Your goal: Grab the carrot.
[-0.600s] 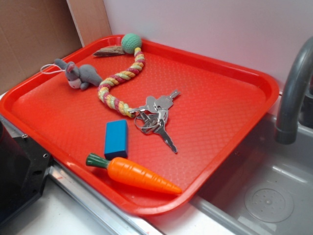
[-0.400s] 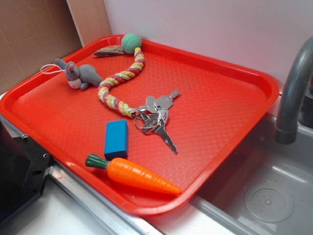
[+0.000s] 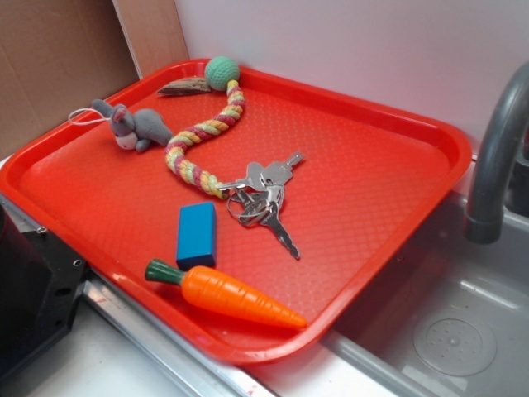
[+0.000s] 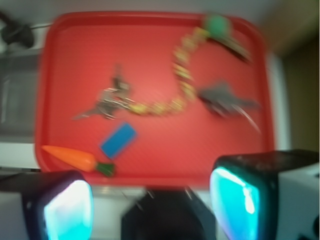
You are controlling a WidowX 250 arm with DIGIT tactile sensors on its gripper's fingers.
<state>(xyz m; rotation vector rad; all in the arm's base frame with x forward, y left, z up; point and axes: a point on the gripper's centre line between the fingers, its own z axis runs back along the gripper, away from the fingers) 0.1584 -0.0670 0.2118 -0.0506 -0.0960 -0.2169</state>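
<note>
Overhead, the end effector (image 4: 150, 200) is hovering wide open and empty above the red tray's (image 3: 397, 207) near edge, where the carrot (image 3: 231, 296) is lying beside a blue block (image 3: 197, 235); descending onto it appears next.

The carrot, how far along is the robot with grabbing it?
Nothing looks done yet. The carrot lies untouched at the near edge of the red tray, beside the blue block. In the wrist view the end effector is open and empty, hanging well above the tray. Left to do: line up over the carrot, descend, close on it and lift.
</note>
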